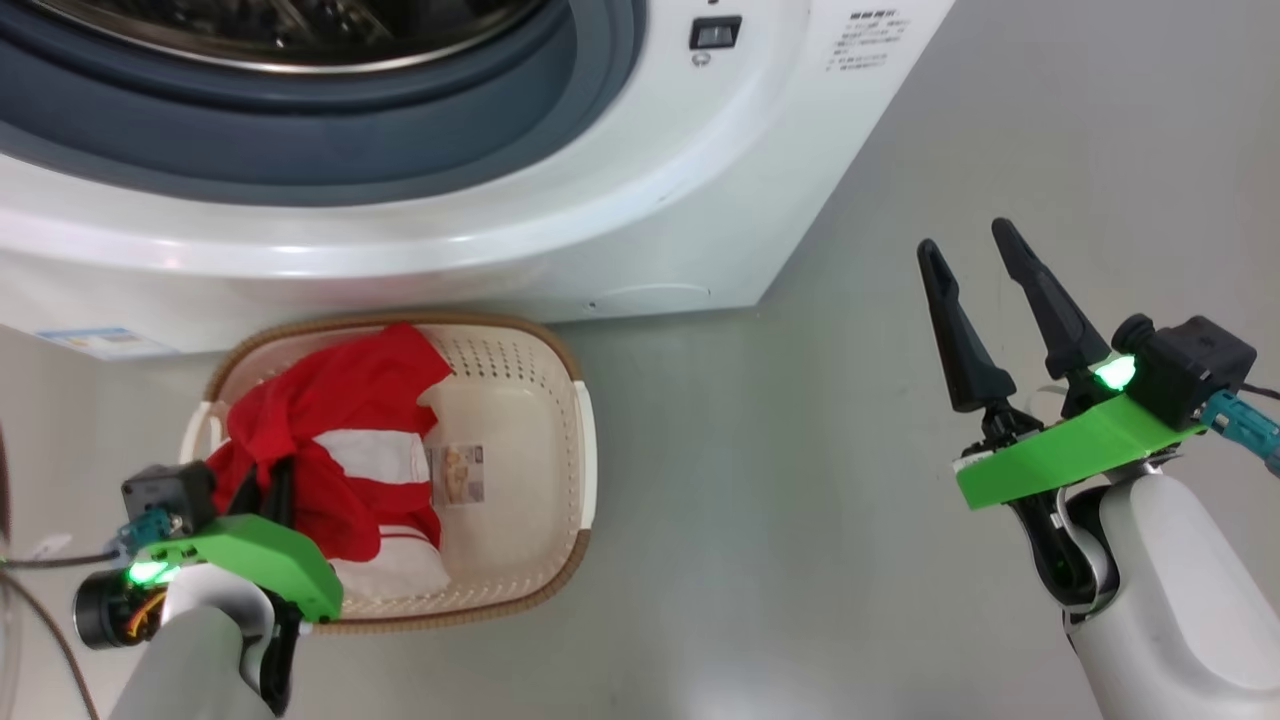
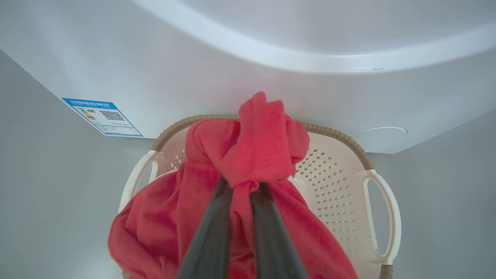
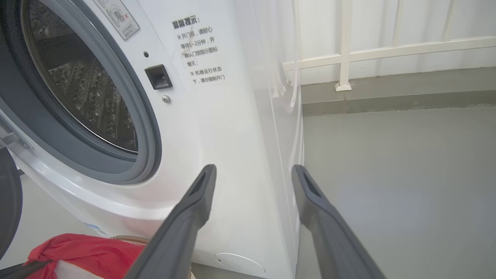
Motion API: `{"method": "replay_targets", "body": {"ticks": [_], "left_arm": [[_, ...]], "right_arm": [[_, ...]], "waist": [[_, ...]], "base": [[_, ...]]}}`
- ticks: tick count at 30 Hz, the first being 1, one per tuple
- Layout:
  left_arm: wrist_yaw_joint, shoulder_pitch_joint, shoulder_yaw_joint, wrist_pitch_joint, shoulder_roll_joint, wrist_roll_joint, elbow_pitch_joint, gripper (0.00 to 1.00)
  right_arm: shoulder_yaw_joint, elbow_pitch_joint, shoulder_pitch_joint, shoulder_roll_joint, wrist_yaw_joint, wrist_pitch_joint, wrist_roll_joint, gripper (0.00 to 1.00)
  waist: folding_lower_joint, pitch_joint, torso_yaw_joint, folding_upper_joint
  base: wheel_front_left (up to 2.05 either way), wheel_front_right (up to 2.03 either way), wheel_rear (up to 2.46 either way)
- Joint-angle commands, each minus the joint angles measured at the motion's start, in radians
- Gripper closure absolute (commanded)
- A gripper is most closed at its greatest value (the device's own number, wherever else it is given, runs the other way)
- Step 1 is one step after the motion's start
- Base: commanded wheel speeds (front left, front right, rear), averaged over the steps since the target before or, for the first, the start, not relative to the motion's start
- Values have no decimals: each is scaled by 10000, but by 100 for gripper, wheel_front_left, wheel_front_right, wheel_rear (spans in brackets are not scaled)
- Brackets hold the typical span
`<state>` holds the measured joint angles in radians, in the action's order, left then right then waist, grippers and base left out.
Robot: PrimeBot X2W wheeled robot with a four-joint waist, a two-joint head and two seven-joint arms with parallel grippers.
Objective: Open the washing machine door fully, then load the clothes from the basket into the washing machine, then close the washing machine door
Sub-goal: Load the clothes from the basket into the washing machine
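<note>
Currently: loading step, pick phase. Left end effector (image 1: 268, 492) is clenched on the clothes (image 1: 340, 420). In the left wrist view a ridge of red fabric is pinched between the two dark fingers (image 2: 209, 232) and bunches up past their tips. The grip sits at the near-left part of the bundle, over the basket (image 1: 562, 372). Likely reason: a pinch on a raised fold takes the soft pile as one mass rather than chasing loose edges.

Right end effector (image 1: 962, 238) is released, fingers spread wide and holding nothing. It is well apart from the basket, over bare floor (image 1: 800, 500) near the machine's right corner. Judgement: parked clear so the left arm has a free path to the opening.

Containers.
- Basket: stands on the floor, just beside the front of the washing machine (image 1: 700, 180), below the opening. It holds red garments with white panels, heaped toward its left half. The right half is bare, with the product sticker (image 1: 458, 474) showing. Whether the bundle is off the basket bottom I cannot tell.
- Drum (image 3: 93, 97): steel, perforated, no fabric in the part seen. Grey gasket (image 1: 560, 110) uncovered.
- Washing machine door (image 3: 7, 201): I take a dark curved edge at the left of the right wrist view to be it, swung aside.

Status, judged: door open, nothing loaded yet, closing not yet done.
</note>
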<state>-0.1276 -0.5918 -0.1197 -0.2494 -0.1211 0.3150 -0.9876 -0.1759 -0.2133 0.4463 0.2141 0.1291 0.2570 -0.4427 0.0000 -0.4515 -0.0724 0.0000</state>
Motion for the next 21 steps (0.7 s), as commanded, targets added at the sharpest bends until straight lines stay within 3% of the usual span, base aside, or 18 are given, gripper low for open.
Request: {"method": "replay_targets", "body": {"ticks": [1, 21], "left_arm": [[-23, 375, 303, -122, -306, 144, 389, 100], [-29, 2372, 316, -123, -134, 381, 3611, 100]], "right_arm": [[-125, 184, -339, 32, 16, 48, -105, 0], [-34, -71, -1289, 117, 16, 48, -144, 0]], "waist": [[0, 428, 174, 0], [0, 2307, 481, 0]], "base": [[0, 0, 0], [0, 0, 0]]}}
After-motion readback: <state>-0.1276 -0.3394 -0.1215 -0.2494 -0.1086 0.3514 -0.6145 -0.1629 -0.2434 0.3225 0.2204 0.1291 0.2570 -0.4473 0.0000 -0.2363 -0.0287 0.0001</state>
